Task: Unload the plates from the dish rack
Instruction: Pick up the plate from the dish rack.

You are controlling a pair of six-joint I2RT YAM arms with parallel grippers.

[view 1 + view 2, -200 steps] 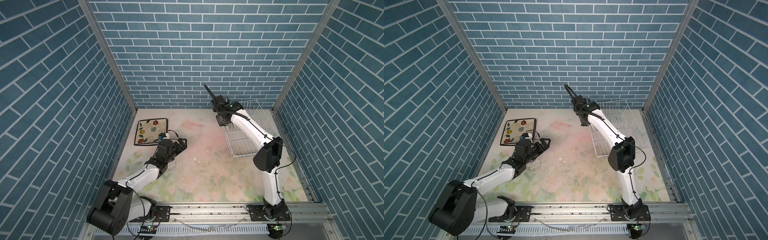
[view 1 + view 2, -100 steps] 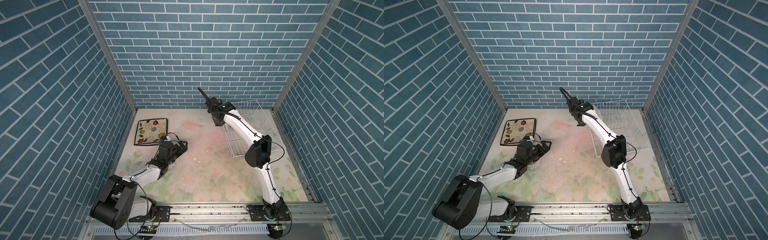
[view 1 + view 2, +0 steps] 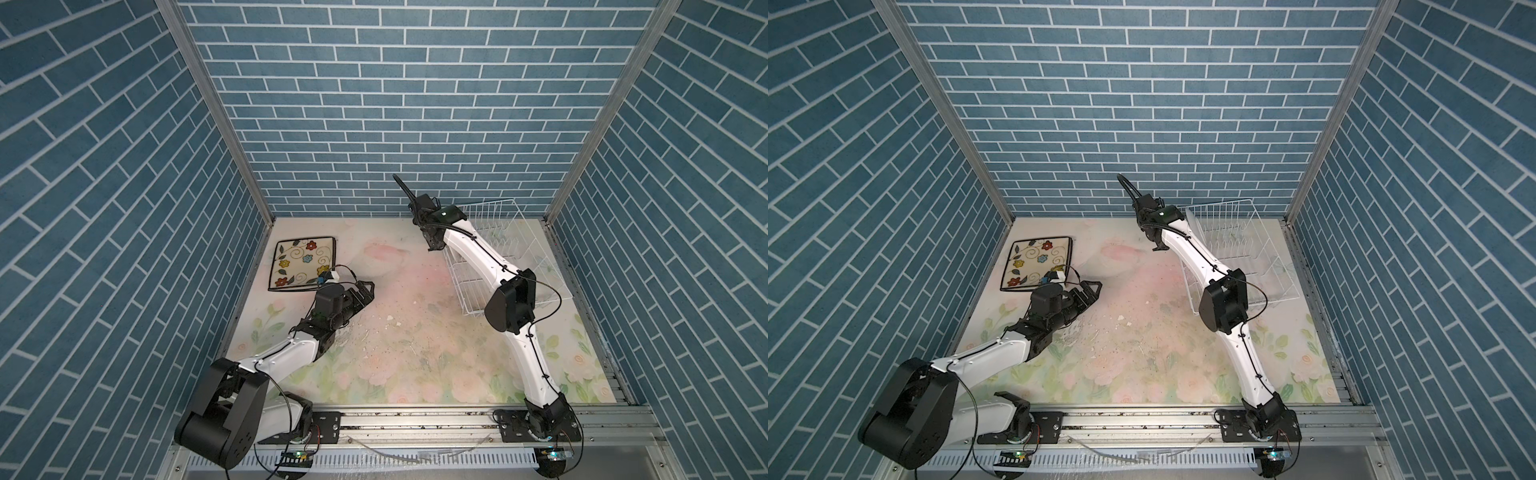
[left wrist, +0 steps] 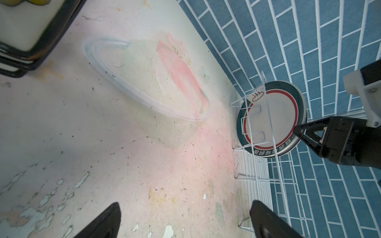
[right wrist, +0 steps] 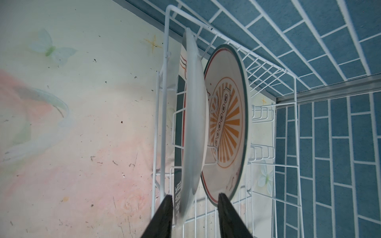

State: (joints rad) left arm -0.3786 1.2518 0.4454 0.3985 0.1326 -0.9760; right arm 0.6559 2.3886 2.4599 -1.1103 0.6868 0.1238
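Narrowed since earlier, right gripper (image 5: 194,195) straddled leftmost plate (image 5: 194,115) without yet pinching, left gripper (image 4: 185,203) spread; uneven closure could knock it into neighbouring plate (image 5: 226,123).

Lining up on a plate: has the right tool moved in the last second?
Yes: the right tool has shifted slightly left against the rack, away from the right wall.

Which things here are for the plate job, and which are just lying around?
For the job: dish rack; white-backed round plate in it, straddled by the right pincer; sunburst plate next to it; stack of square plates, flowery one on top; left pincer, open and empty.
Just there: white flakes on the table; blue brick walls.
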